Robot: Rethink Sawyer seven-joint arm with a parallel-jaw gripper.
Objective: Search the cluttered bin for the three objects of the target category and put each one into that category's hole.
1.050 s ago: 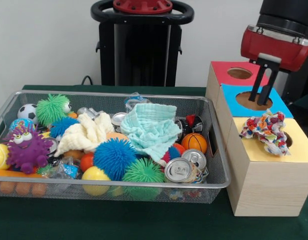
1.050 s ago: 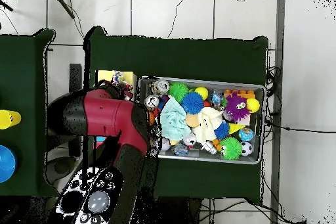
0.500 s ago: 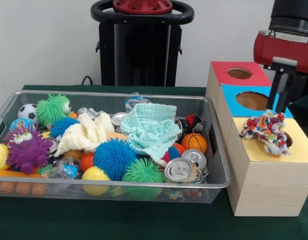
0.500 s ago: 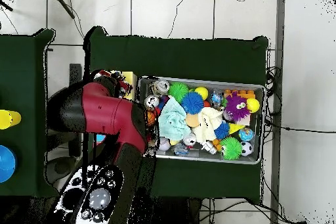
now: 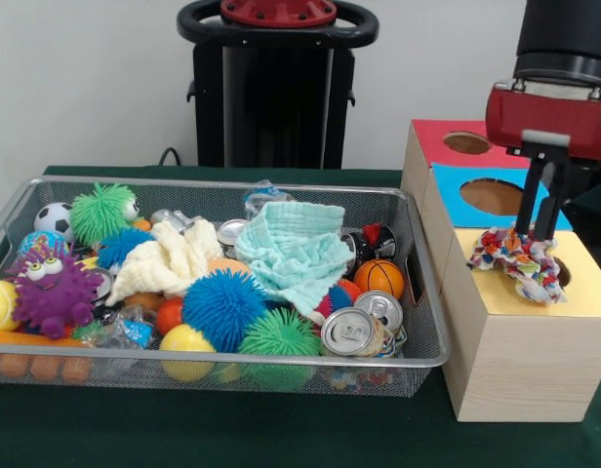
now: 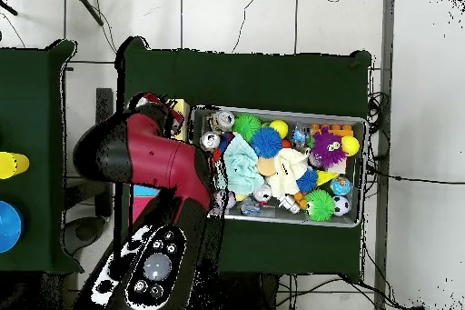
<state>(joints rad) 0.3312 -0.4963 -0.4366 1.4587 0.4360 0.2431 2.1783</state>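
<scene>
Nearest in the front view, along the wire bin's near rim, lie a silver can with its top up, a green spiky ball, a yellow ball and a purple googly-eyed toy. Mid-bin, a blue spiky ball sits below a mint cloth and a cream cloth; a small basketball rests by the bin's right wall. A soccer ball and another green spiky ball sit at the far left corner.

Right of the bin stands the wooden box. On its yellow panel, the nearest one, lies the multicoloured crumpled cloth, partly covering that panel's hole. My gripper slants down onto the cloth's far edge, fingers slightly parted and their tips touching the fabric; I cannot tell whether they pinch it. Beyond are the blue panel and the red panel, each with an open round hole.
</scene>
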